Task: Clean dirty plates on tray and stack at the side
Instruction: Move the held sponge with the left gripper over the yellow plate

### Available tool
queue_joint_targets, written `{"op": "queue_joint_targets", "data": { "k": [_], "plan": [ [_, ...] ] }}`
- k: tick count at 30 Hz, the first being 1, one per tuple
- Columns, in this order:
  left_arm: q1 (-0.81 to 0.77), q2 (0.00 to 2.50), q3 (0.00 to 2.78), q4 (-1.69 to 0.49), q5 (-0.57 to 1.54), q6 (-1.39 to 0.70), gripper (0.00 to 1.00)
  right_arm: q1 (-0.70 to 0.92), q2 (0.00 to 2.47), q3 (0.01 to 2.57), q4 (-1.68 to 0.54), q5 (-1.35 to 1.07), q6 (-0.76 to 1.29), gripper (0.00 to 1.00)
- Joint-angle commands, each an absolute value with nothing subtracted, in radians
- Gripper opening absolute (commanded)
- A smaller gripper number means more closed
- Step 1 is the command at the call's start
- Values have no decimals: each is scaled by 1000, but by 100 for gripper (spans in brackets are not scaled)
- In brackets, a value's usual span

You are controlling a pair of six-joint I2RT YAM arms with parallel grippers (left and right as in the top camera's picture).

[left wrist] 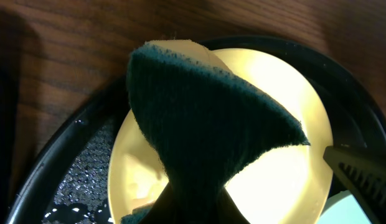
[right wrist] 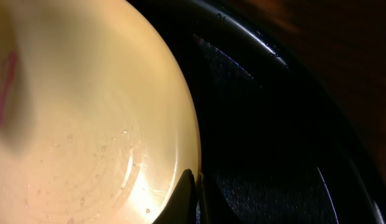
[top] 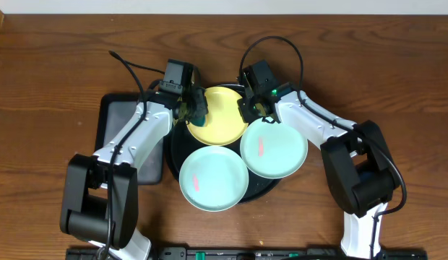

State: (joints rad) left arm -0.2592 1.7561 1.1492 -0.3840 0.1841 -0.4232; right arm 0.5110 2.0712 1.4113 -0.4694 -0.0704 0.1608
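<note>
Yellow plate (top: 220, 110) face-up on tray (left wrist: 68, 180); L end effector (top: 197, 108) grips sponge (left wrist: 199, 124), R end effector (right wrist: 193, 198) pinches rim.

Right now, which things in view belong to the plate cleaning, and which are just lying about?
For the job: yellow plate, two mint plates, round black tray, green scouring pad in left gripper.
Lying about: rectangular tray, left of the round one.
</note>
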Motion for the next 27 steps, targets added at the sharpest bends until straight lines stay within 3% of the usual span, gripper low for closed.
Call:
{"op": "queue_joint_targets", "data": {
  "k": [1,12,27],
  "plan": [
    [-262,1758,1177,-380,198,-463,8,525,2088,1410,-480,-57,171,1],
    [-261,1798,1177,-367,182,-495,8,525,2088,1410,-482,-57,171,1],
    [-327,1858,1177,-368,-4,-492,8,525,2088,1410,-483,-57,171,1]
  ]
}}
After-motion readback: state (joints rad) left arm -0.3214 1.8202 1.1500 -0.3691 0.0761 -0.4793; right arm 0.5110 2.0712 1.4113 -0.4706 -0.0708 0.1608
